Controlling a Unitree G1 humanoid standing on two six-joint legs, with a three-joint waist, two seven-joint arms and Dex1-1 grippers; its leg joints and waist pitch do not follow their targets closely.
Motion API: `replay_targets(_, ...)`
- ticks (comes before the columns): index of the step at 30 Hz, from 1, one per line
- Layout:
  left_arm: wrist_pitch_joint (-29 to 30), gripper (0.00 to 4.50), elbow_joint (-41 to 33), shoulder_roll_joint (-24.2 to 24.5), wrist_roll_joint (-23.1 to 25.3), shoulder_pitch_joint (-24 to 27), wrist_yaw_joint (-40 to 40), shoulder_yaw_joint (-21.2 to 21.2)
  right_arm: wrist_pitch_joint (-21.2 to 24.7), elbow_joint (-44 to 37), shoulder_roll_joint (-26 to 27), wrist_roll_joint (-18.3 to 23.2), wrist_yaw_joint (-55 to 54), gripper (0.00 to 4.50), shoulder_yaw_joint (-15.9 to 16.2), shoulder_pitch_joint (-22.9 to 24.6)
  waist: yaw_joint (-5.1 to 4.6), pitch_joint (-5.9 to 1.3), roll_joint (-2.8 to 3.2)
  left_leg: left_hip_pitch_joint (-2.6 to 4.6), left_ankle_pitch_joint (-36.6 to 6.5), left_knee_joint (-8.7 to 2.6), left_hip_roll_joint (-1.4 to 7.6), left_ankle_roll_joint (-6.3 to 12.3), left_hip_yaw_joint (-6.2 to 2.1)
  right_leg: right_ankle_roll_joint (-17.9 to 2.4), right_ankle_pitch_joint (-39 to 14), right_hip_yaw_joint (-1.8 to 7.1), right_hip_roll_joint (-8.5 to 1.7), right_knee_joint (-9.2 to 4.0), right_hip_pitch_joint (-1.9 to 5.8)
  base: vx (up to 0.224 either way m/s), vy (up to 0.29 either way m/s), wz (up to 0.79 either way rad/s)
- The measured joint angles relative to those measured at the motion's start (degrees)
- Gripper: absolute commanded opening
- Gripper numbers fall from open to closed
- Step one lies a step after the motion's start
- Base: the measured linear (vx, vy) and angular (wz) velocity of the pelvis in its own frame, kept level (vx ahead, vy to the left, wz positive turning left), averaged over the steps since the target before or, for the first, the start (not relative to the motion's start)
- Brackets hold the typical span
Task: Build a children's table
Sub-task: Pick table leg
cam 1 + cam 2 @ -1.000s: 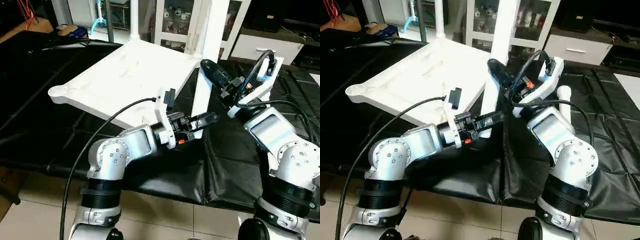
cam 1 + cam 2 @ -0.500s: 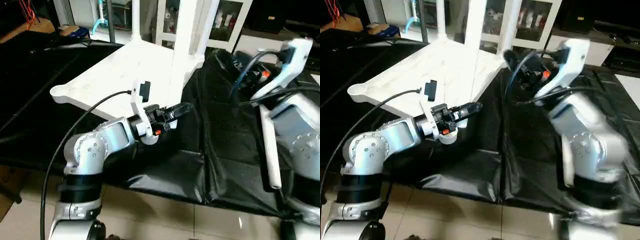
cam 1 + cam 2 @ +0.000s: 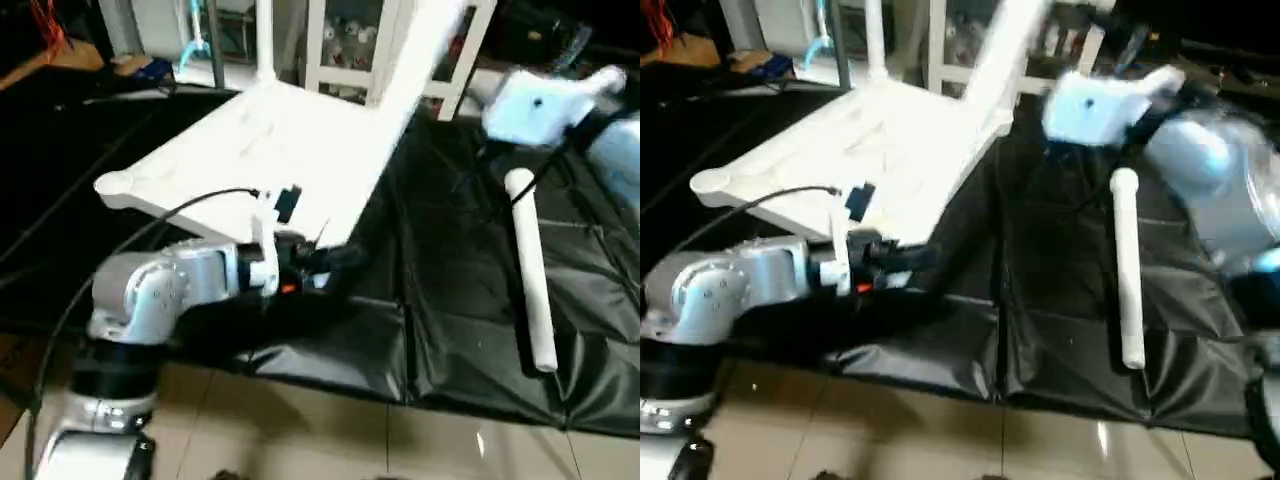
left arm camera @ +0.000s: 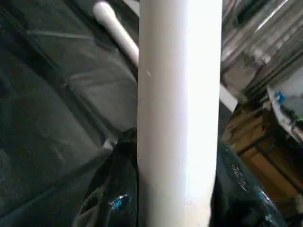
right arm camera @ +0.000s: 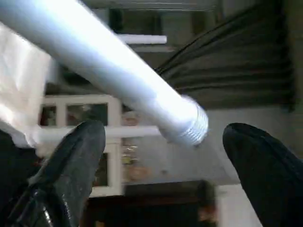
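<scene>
**Right gripper let go as the leg leaned over the tabletop**

A black sheet [image 3: 450, 300] covered the workbench, with a white glass-door cabinet [image 3: 350, 45] behind it. On the sheet lay the tabletop [image 3: 270, 150], tilted, with two legs [image 3: 264, 40] standing upright at its far corners. A third leg [image 3: 425, 55] rose slanting from the tabletop's near-right corner, and a loose leg [image 3: 528, 270] lay flat on the sheet well to the right of the tabletop.

The left gripper [image 3: 335, 260] sat at the tabletop's near edge; its wrist view showed the fingers clenched around the slanting leg's lower end. The right gripper [image 5: 165, 161] stood released, its fingers [image 5: 78, 156] spread wide, with a ribbed leg tip [image 5: 187, 123] between them but untouched.

To seat this leg well, the left gripper would likely need to bring it square to the corner socket before pressing, since a slanted tube could jam or lever the tilted tabletop off the sheet.

A second before, the right gripper had been on that leg above the tabletop's corner, and the leg stood nearly upright. By this moment the right arm had swung away to the right, its jaws had opened, and the leg leaned over. The left arm had also shifted leftward.
</scene>
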Motion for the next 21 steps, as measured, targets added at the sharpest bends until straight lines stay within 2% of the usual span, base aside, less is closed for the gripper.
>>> replay_targets(2,-0.4,1.39,0.0,0.89,1.34,-0.12,-0.79,-2.31,-2.34,3.41,-0.02,-3.5,-1.1,4.31,2.32,-1.49,-0.06,0.0,0.0,-0.04,-0.05,0.13,0.0,0.09,0.0,0.0,0.0,0.01,-0.01,0.08,-0.02,0.0,0.0,0.0)
replay_targets(5,-1.06,1.39,0.01,1.54,2.97,-0.13,-0.93,-3.68,-5.42,7.97,0.0,-5.61,-2.44,4.31,3.64,-2.24,-0.16,0.01,-0.02,-0.1,-0.09,0.27,0.0,0.16,0.0,-0.01,0.0,0.02,-0.02,0.21,-0.08,0.0,0.0,0.0)
replay_targets(12,-3.51,1.39,0.0,5.19,5.69,-0.95,-3.29,-6.72,-9.91,15.86,0.01,-11.25,-2.72,4.31,7.63,-4.93,-1.53,0.01,-0.03,-0.12,-0.12,0.6,0.03,0.19,-0.04,-0.03,-0.02,0.02,-0.02,0.54,-0.12,0.0,0.0,0.0)
replay_targets(14,-5.03,1.39,0.02,7.38,8.04,-0.99,-4.03,-8.92,-11.42,19.3,0.47,-12.56,-2.94,4.31,8.92,-5.92,-1.98,0.02,-0.03,-0.21,-0.13,0.75,0.03,0.22,-0.04,-0.03,-0.02,0.03,-0.04,0.67,-0.19,0.0,0.0,0.0)
replay_targets(17,-6.39,1.39,0.01,8.66,10.07,-1.02,-5.2,-10.72,-12.24,22.19,0.49,-13.84,-4.46,4.31,9.4,-6.8,-2.62,0.02,-0.04,-0.25,-0.13,0.8,0.02,0.22,-0.07,-0.04,-0.02,0.02,-0.05,0.71,-0.19,0.0,0.0,0.0)
replay_targets(21,-8.61,1.38,0.02,10.04,12.58,-1.1,-5.87,-12.61,-13.17,25.41,1.22,-15.77,-6.05,4.31,9.87,-8.82,-2.9,0.03,-0.05,-0.31,-0.13,0.84,0.03,0.22,-0.12,-0.04,-0.02,0.0,-0.04,0.76,-0.25,0.0,0.0,0.0)
